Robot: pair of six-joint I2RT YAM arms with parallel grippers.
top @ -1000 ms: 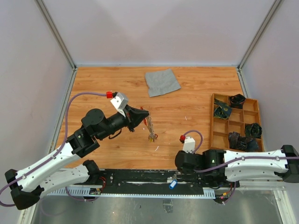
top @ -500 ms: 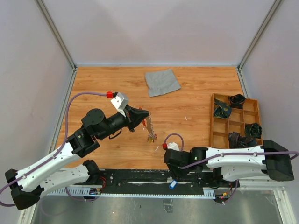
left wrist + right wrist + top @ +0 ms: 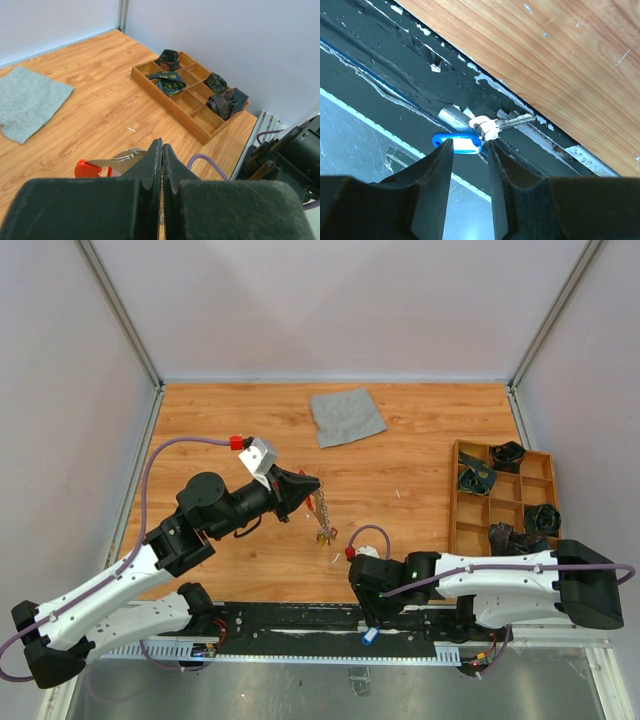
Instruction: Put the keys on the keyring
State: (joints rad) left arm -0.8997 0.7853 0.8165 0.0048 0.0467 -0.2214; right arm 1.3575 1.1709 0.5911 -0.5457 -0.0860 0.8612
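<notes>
Pinching shut, the left pincer is holding the keyring by its chain, dangling it over the table. The right pincer is hovering, jaws parted over a blue-tagged key lying on the black rail along the table's near edge.

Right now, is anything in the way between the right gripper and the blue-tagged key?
No, nothing I can see. The right gripper hangs just above the key, with its jaws open over the key's blue tag. The key lies on the black rail, just off the wooden table.
</notes>
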